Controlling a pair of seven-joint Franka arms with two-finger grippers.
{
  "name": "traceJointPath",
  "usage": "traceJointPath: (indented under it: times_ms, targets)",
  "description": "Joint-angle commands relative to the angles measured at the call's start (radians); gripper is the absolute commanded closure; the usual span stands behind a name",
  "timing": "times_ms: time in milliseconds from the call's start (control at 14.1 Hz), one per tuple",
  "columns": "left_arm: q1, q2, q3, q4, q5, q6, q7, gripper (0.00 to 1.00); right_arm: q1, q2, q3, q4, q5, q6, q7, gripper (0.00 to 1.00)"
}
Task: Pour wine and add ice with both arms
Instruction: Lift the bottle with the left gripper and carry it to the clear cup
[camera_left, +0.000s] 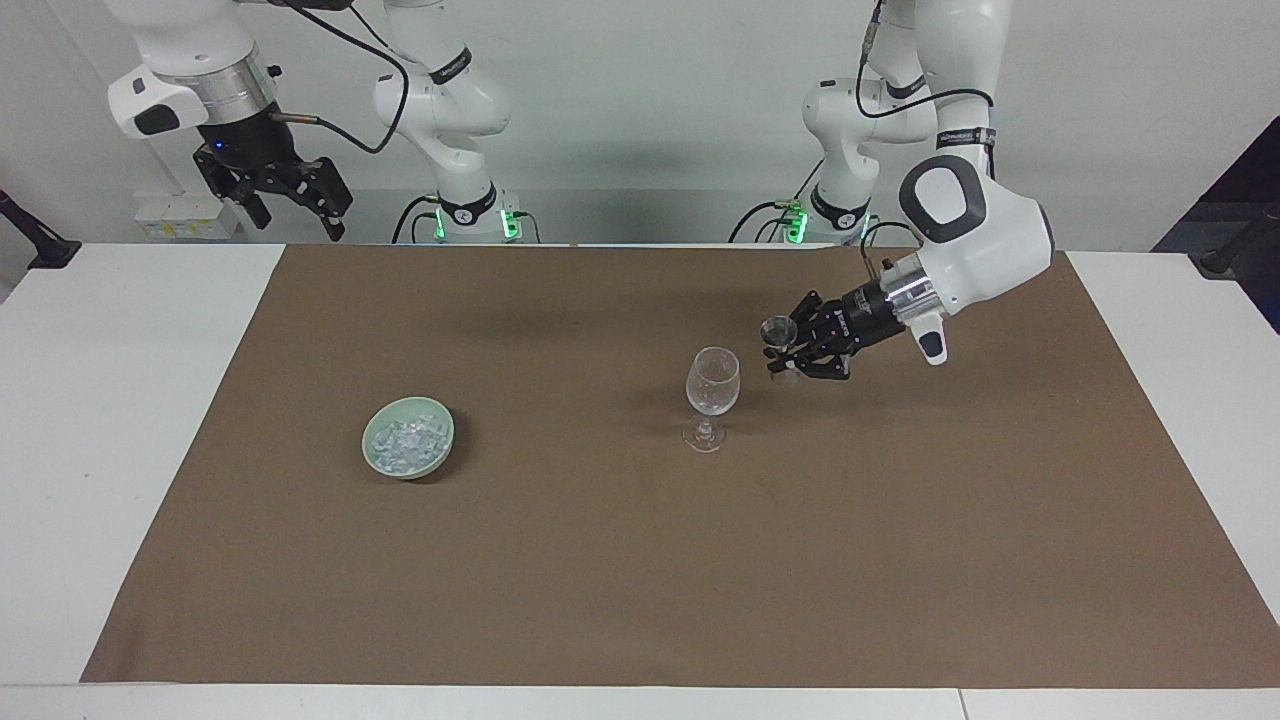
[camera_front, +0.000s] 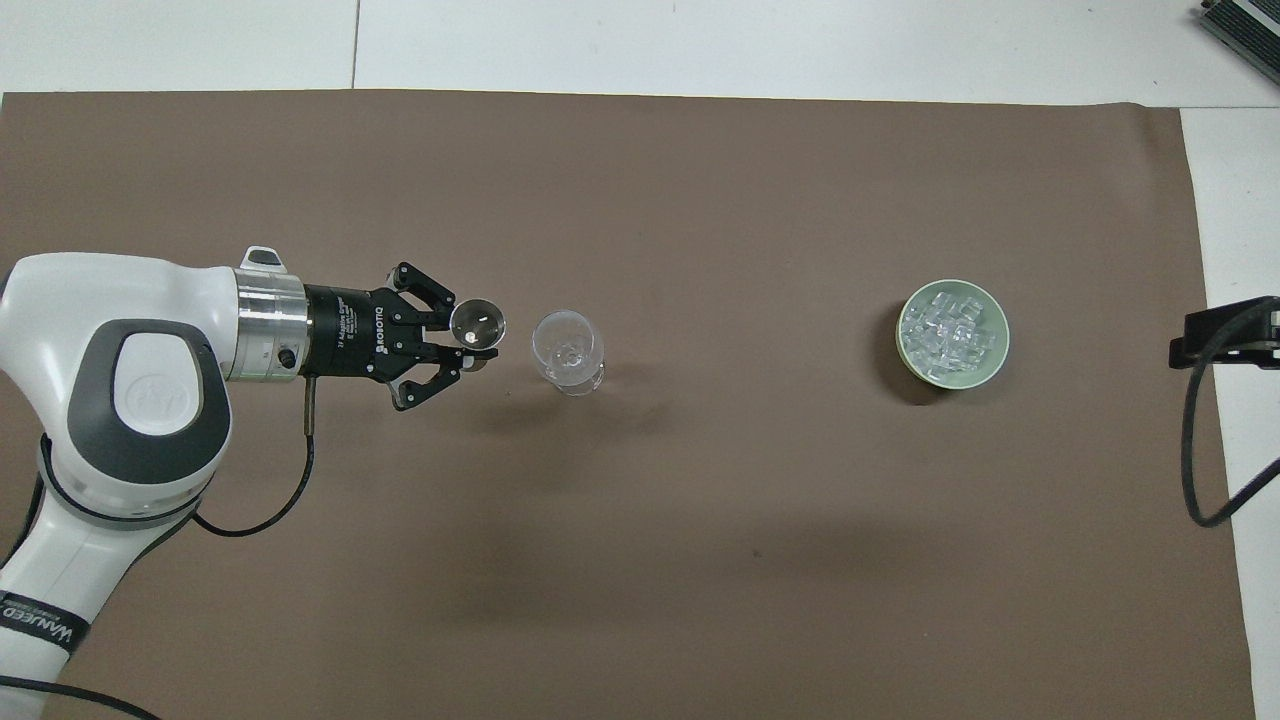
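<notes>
Facing view first: left gripper is clamped on a small stemmed cup, held up in the air just beside the wine glass on the left arm's side, cup rim abt level w/ or slightly above the glass rim, cup near upright. Glass stands mid-mat; the bowl w/ the ice sits well apart toward the right arm's end. Right gripper waits high above the table's edge nr its base, jaws spread, nothing in them. Overhead view: cup and glass lie almost on one line along the table's length, small gap between them, left gripper pointing straight at the glass, so the pour prob needs a short slide then a tilt that way. Height gap shows only from the facing view; lateral line-up only from above, where the ice reads clearly as chunks and the right arm barely shows.
</notes>
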Motion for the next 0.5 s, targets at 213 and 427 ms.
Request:
traceJointPath:
  times_ms: [213, 427]
  targets:
    - [-0.097, -0.005, 0.010, 0.023, 0.134, 0.106, -0.109, 1.00, -0.021, -0.027, 0.009, -0.035, 0.014, 0.025, -0.036, 0.00]
    - [-0.117, 0.000, 0.010, 0.028, 0.168, 0.144, -0.120, 1.00, -0.021, -0.028, 0.009, -0.040, 0.014, 0.022, -0.036, 0.00]
